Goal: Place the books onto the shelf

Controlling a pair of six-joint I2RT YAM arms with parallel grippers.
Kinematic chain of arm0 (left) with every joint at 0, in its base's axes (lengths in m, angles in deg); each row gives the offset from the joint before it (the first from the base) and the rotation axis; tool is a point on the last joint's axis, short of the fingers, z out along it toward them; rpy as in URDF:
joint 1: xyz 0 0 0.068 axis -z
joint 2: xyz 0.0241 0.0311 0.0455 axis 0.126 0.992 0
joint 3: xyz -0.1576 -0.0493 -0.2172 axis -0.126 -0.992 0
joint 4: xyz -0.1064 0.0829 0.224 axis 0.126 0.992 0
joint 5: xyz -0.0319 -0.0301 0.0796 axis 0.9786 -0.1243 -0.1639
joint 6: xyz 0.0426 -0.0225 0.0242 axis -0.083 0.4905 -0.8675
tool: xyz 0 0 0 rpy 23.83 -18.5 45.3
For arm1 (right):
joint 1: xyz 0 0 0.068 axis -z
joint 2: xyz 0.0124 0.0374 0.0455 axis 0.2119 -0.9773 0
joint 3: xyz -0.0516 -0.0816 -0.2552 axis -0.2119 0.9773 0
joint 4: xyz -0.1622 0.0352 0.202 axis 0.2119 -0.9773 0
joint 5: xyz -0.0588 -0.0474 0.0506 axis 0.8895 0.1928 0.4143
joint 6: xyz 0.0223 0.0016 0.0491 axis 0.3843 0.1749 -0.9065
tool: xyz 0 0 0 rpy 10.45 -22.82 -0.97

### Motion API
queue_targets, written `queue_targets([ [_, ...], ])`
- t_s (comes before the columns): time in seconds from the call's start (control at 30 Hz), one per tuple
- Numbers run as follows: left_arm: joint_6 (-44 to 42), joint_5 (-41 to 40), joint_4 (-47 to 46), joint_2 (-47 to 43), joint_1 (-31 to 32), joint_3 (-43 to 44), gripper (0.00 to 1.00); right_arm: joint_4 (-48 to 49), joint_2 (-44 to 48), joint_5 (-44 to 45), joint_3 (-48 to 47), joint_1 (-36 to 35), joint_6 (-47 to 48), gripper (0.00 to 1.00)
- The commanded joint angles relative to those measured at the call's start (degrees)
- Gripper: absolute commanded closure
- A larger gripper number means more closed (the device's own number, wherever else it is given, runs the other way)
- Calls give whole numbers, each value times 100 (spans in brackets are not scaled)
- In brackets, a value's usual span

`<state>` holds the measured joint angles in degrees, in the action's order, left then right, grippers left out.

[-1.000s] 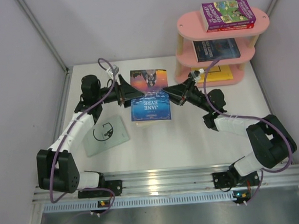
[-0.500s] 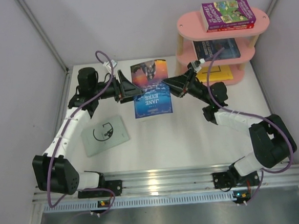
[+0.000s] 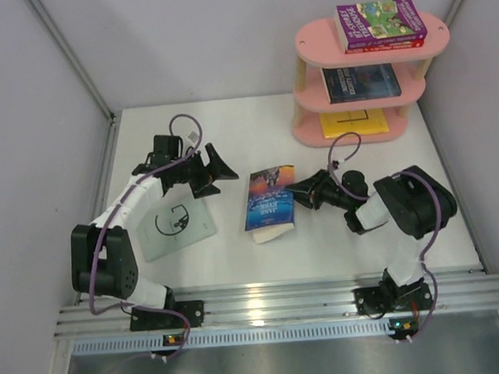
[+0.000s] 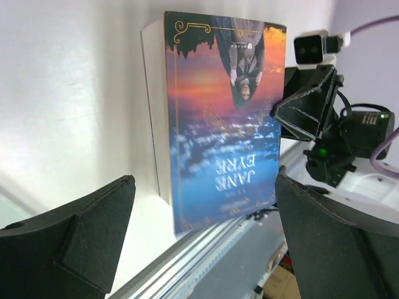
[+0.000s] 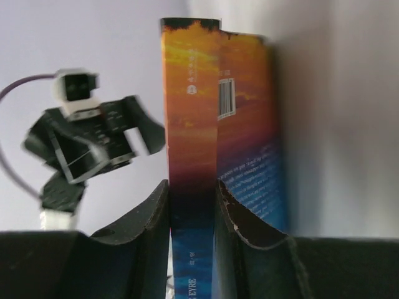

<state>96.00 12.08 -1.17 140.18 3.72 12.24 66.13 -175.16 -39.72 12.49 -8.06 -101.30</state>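
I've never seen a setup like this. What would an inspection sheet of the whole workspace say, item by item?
Surface: white table, no spills seen.
Job's things: Jane Eyre book held up above mid-table; grey-green book flat at left; pink shelf carries purple-green book over red book on top, navy book in the middle, yellow book at the bottom.
Clutter: nothing seen.
Claws: left claw open, holding nothing; right claw shut on the Jane Eyre book's spine.
Cables: left purple cable and right purple cable loop free above the arms.
Surroundings: pale walls; metal rail along the near edge.
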Motion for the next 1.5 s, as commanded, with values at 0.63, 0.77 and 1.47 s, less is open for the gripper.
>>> queue_targets([
  [0.63, -293, 98, -1150, 2019, 609, 181, 62, 1466, -1176, 163, 403, 34, 1360, 73],
  [0.77, -372, -34, -1167, 2273, 705, 31, 67, 1669, -1353, 189, 456, 43, 1255, 62],
  [1.47, -171, 35, -1545, 2450, 837, -400, 77, 227, -535, -399, 130, -388, 2143, 47],
])
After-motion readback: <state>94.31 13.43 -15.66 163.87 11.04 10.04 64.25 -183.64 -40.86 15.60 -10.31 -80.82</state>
